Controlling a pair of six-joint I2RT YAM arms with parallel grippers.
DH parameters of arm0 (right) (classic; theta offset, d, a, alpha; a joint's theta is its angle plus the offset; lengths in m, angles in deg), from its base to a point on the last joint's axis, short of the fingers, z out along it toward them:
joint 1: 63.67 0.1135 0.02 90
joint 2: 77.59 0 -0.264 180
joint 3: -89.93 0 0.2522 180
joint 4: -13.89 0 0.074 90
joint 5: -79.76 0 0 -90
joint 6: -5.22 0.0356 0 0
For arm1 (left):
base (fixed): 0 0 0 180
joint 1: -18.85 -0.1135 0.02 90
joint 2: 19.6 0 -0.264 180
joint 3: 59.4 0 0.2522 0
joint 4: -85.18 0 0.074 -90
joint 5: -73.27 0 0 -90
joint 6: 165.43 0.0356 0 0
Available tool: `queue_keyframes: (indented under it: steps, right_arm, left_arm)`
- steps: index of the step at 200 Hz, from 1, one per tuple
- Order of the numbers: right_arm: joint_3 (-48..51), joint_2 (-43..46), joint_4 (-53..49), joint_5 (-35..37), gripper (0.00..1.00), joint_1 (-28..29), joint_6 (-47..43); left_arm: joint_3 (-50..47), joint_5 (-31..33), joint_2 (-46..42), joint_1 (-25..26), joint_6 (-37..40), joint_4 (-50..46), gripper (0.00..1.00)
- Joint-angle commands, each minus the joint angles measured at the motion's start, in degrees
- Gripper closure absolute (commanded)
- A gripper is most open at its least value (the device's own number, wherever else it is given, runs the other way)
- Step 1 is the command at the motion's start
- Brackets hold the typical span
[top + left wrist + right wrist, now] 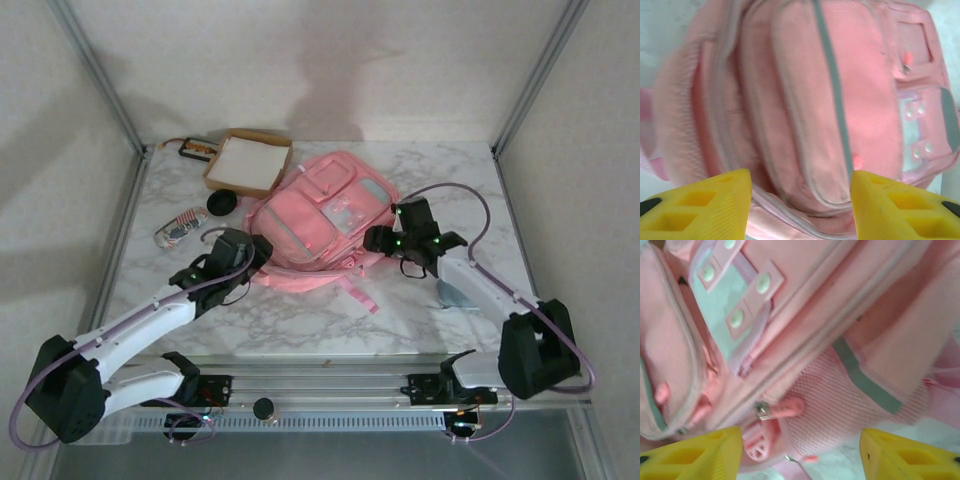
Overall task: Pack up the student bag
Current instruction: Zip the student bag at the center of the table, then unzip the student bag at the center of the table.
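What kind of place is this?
Probably a robot lab workbench: a white marble-patterned tabletop, fenced by plain white panels on grey metal posts, with two white-and-black robot arms bolted along its near edge.

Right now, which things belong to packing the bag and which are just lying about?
Job: student bag; left gripper; right gripper, both open at its sides.
Lying about, perhaps for packing: cardboard box; black round object; patterned pouch; pale blue item.

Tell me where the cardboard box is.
In the top view, the cardboard box sits far back, left of centre, just beyond the pink backpack and a small black disc.
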Motion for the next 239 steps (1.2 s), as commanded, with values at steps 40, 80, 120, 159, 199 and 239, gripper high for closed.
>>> queue_keyframes:
  steps: [40, 80, 120, 159, 199, 239]
  right_arm:
    - [-7.1, -12.01, 3.59, 1.11, 0.51, 0.1, 12.16]
    - [-5.57, -15.7, 10.68, 0.12, 0.51, 0.09, 17.08]
    - [-6.29, -15.88, 16.66, -4.52, 0.75, 0.06, 20.03]
    - [-4.15, -10.93, 20.24, -7.4, 1.0, -0.11, 25.22]
    - [-1.65, -5.48, 25.2, -11.01, 1.0, -0.26, 34.2]
    - [-1.19, -3.92, 28.85, -13.91, 1.0, -0.17, 38.23]
  left_arm:
    - [9.87, 1.81, 11.1, 10.48, 5.93, 0.88, 0.43]
    - [14.79, 1.68, 16.35, 13.64, 7.07, 1.48, 0.43]
    - [19.38, 0.4, 20.58, 17.05, 6.77, 1.05, 0.42]
    - [24.53, 0.19, 25.46, 20.66, 2.16, 1.98, 0.41]
    - [29.55, 4.3, 29.99, 23.93, -2.86, -0.7, 0.43]
    - [27.65, 7.67, 29.86, 24.23, -7.67, 1.23, 0.44]
